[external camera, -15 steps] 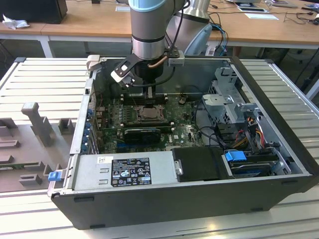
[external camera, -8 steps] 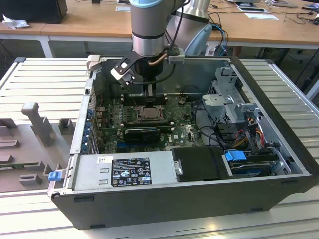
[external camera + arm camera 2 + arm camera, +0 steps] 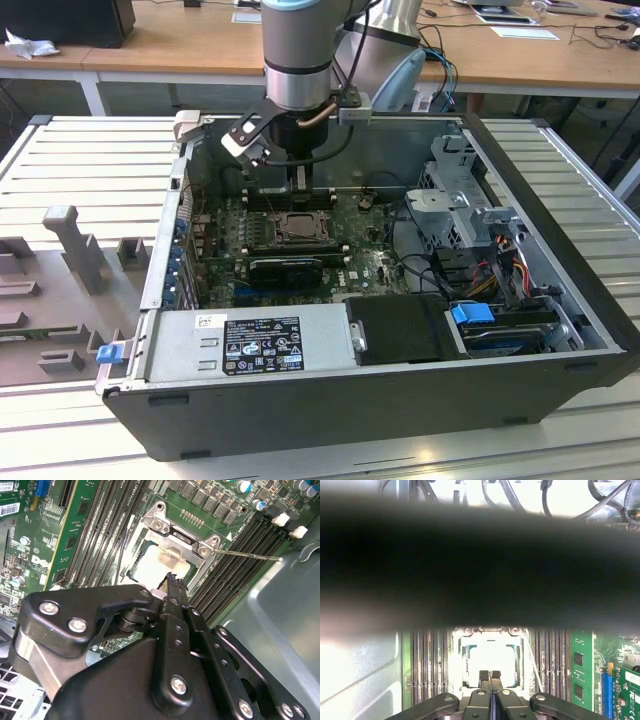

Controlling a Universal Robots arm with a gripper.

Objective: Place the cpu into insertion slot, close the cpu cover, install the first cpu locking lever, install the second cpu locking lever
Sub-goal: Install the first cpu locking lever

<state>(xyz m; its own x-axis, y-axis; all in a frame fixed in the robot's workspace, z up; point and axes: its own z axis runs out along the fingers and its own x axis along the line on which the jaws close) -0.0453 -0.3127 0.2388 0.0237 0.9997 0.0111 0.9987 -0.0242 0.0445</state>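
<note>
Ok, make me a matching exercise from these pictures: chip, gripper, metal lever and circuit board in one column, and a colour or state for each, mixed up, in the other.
1. chip
2. gripper
3. metal lever
4. circuit board

A. green
B. shut
C. pale beige square
D. thin silvery rod sticking out sideways

Pairs: 1-C, 2-B, 3-D, 4-A
</note>
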